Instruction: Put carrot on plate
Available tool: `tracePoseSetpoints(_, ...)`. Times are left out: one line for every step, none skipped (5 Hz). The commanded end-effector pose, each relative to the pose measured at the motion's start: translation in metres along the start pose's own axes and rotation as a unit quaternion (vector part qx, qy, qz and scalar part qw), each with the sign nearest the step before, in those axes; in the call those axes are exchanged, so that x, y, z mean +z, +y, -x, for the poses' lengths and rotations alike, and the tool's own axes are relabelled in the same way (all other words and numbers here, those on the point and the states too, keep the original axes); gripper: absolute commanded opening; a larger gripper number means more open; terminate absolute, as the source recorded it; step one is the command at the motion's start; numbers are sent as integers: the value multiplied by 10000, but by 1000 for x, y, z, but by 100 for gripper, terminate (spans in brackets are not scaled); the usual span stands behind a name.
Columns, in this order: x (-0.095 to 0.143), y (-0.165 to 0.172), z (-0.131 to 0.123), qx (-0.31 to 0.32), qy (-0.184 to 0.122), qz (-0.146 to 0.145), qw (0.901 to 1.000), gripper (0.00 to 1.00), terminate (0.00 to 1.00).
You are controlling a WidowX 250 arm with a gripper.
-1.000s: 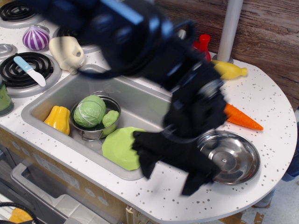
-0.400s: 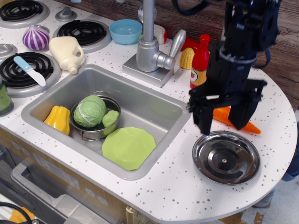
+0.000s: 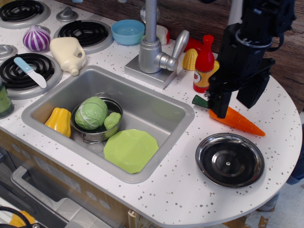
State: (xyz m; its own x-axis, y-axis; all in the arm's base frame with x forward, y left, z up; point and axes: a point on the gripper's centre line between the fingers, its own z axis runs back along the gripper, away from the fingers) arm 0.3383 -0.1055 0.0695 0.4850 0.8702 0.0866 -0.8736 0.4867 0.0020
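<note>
Plate (image 3: 130, 150) lies flat in the near corner of the sink (image 3: 57, 92), far to the left of the gripper and lower than it, its light green face bare and ready to receive. Beside it, further left, a small metal pot (image 3: 97, 134) holds a cabbage (image 3: 91, 113), with a yellow squash toy (image 3: 60, 120) against the pot's left side. Behind the sink stands the faucet (image 3: 153, 50), and just left of the gripper a red bottle (image 3: 204, 64).

Gripper (image 3: 235, 102) hangs above the counter with its fingers spread wide, gripping nothing. Carrot (image 3: 232, 118) lies on the counter directly beneath it, green stem tip toward the sink, pointed end running right and nearer the camera. One finger appears to reach down at the thick end; the other sits off the far side, so the fingers look set to straddle the body. Contact cannot be confirmed.

Silver dish (image 3: 230, 160) rests below the gripper, nearer the camera, close to the carrot; it is not the target.
</note>
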Motion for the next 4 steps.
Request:
tracePoseSetpoints(2,-31,-14,131,-494,111,9986,100,0)
tracePoseSetpoints(-14,-34,-15,181,-533,249,9981,100,0)
tracePoseSetpoints(-36,-36,-23,137,-552,411,9975,100,0)
tracePoseSetpoints(-49,-35,-27,49,-535,467,9975,100,0)
